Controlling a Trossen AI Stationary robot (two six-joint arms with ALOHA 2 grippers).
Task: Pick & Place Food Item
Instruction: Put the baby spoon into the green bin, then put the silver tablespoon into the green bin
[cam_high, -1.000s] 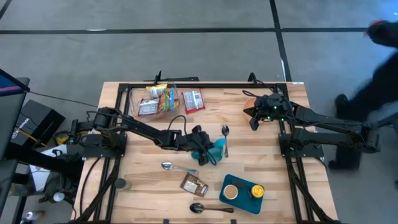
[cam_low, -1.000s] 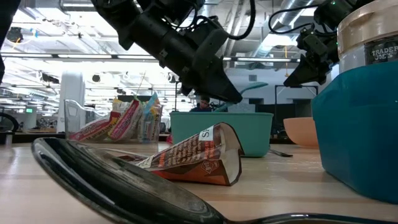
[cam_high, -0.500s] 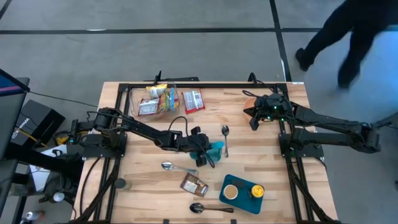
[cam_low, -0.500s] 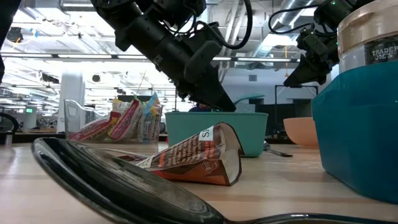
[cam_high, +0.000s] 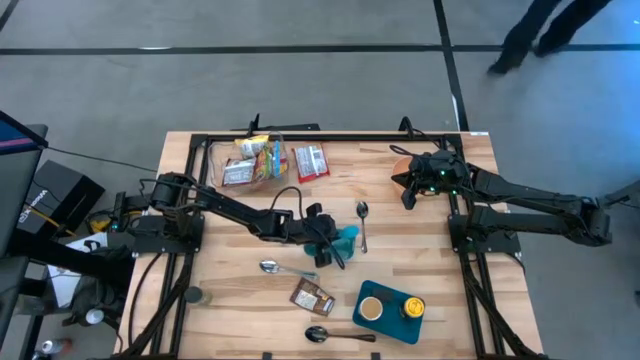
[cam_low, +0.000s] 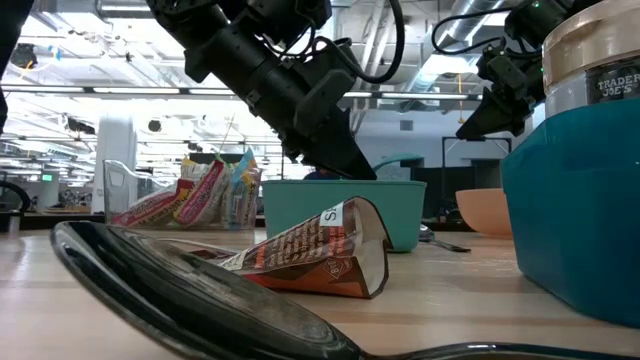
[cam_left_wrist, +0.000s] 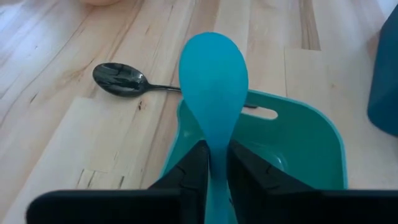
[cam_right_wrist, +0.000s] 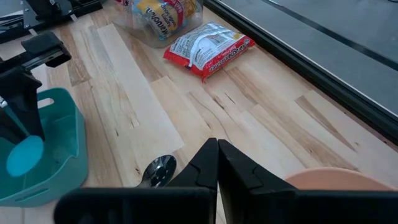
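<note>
My left gripper (cam_high: 322, 243) is shut on a turquoise plastic spoon (cam_left_wrist: 213, 81) and reaches down into a teal container (cam_high: 350, 238) at the table's middle; the container also shows in the left wrist view (cam_left_wrist: 305, 143) and the low view (cam_low: 345, 215). A brown snack packet (cam_high: 312, 297) lies flat near the front; it also shows in the low view (cam_low: 310, 255). A red-and-white packet (cam_high: 311, 161) lies at the back. My right gripper (cam_high: 407, 192) is shut and empty above the table beside an orange bowl (cam_right_wrist: 329, 180). My left gripper pinches the turquoise spoon's handle (cam_left_wrist: 216, 134) between its two fingers, with the spoon lying along the fingers and its bowl pointing away from the wrist. The fingers slant down from the table's left. The spoon's bowl sits over the teal container's far rim; whether it touches the container I cannot tell.
A clear box of snack packets (cam_high: 250, 160) stands at the back left. Metal spoons lie beside the teal container (cam_high: 362, 212), at front left (cam_high: 275, 267) and at the front edge (cam_high: 320, 335). A blue tray with a jar (cam_high: 390, 310) stands at front right.
My left gripper has gone down and a little toward the table's left with the turquoise spoon. The teal container has slid a little toward the table's left along the table. A person has walked past beyond the table's far right corner.
</note>
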